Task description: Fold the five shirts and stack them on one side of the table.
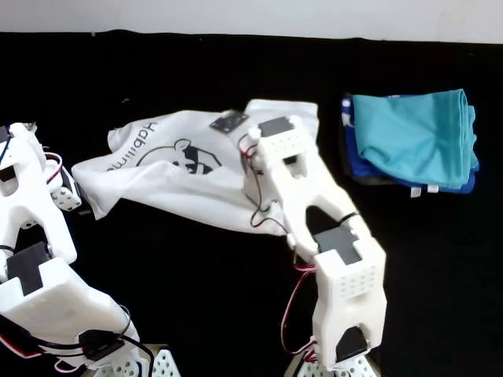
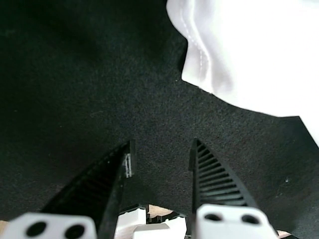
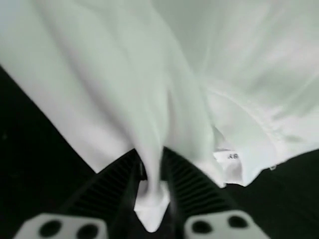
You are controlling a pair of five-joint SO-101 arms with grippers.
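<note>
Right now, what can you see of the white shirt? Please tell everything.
The white shirt is thin, soft cloth with a black printed drawing, a stitched hem and a label. It lies unfolded and crumpled on the black table. The right gripper pinches a fold of it; the left gripper stands open near its edge, not touching.

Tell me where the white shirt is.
In the high view the white shirt lies spread mid-table, left of the folded stack, with a fold pinched in the right gripper.
</note>
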